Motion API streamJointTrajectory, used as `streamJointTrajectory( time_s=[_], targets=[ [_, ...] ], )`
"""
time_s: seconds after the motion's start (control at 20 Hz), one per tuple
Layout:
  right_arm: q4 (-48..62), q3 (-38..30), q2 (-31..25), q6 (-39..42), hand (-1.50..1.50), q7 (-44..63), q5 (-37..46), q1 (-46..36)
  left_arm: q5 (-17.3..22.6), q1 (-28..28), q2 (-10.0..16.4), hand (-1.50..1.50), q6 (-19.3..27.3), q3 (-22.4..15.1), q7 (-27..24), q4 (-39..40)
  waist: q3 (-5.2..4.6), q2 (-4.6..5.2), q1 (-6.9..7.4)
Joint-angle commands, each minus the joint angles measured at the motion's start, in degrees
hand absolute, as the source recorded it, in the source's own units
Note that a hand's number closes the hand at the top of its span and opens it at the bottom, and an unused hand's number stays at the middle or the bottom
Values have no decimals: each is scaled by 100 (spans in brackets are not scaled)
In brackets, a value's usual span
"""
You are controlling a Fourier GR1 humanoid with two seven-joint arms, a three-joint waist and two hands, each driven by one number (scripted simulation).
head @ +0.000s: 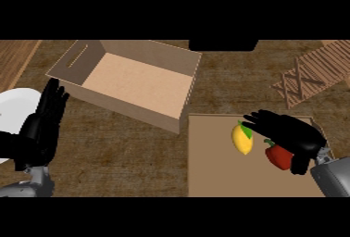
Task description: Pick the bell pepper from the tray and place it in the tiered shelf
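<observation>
— Lowest in my view was the right forearm (334,178), and the right hand (290,133) hung over the tray (215,178). Its fingers were spread apart, closed on nothing that I could see, and its thumb hung just beside the bell pepper (278,157).

— And the pepper itself?

— It lay on the tray, partly under that palm. A yellow fruit (242,140) lay just beside it, and the fingertips reached nearly over that one.

— So it might have taken the wrong thing?

— That was my worry. Closing from there, the fingers could have raked the yellow fruit along, or nudged the pepper sideways so it rolled out past the thumb.

— Anything else?

— The wooden shelf (309,76) stood well apart, off at the far right. A pepper caught off-centre could have slipped on the way over, I judged. The cardboard box (130,78) gaped open nearby, an easy wrong target. The left hand (40,132) rested open at the left edge, fingers up, beside something white (17,104).
</observation>
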Motion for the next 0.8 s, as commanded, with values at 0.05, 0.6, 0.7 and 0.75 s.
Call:
streamJointTrajectory(
  time_s=[0.05,0.6,0.7,0.75],
  targets=[
    [65,-163,254,162,-150,-107,282,71,-110,197,-105,0,-109,-6,169,-323,1,-3,-2],
    [960,65,481,-1172,150,-631,1090,-64,-37,466,-173,0,-305,147,-217,-222,2,-1,21],
    [1068,-22,450,-1330,150,-901,1058,-251,-352,258,-350,0,-64,-64,-178,-6,2,4,14],
    [664,-57,387,-1404,150,-895,991,152,-299,-88,-222,0,-115,63,-15,106,2,-1,-30]
  ],
)
